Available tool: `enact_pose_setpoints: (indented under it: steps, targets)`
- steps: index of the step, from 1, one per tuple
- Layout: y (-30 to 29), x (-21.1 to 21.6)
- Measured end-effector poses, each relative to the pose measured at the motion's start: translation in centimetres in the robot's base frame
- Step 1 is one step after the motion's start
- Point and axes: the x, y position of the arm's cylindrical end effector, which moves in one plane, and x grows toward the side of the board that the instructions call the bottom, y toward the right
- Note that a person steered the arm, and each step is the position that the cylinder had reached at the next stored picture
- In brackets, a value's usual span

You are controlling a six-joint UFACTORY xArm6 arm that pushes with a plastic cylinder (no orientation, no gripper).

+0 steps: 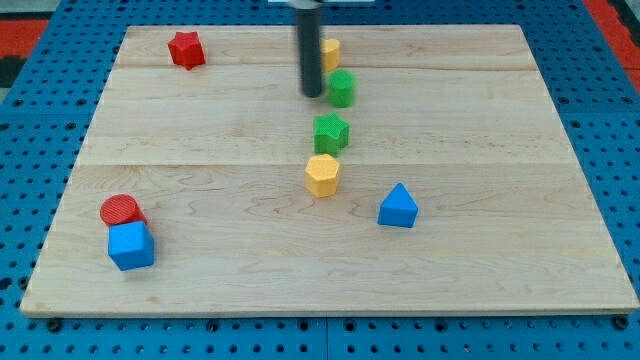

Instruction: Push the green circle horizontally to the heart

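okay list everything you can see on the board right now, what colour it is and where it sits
red star-like block: 1, red, top left of the board
yellow block: 1, yellow, top centre, partly behind the rod, shape unclear
green circle: 1, green, just right of my tip
green block: 1, green, board centre, angular shape
yellow hexagon-like block: 1, yellow, below the green block
blue block: 1, blue, pointed top, lower right of centre
red circle: 1, red, lower left
blue cube: 1, blue, touching the red circle's lower side
wooden board: 1, light wood, on blue pegboard
my tip: 1, dark rod end, beside the green circle's left side
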Motion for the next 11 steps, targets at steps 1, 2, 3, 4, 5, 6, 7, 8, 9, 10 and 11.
enact_pose_setpoints:
  steps: [1, 2, 3, 4, 5, 6, 7, 8, 9, 10, 11]
  targets:
    - [5.8, 0.1]
    - [15.2, -2.1]
    - [16.9, -1.1]
    - [19.6, 0.6]
    - [24.8, -0.5]
    - [22.6, -5.0]
    - [22.0, -3.7]
    - [20.5, -0.9]
    - [15.7, -3.8]
    - [15.5, -1.9]
    - [15.4, 0.8]
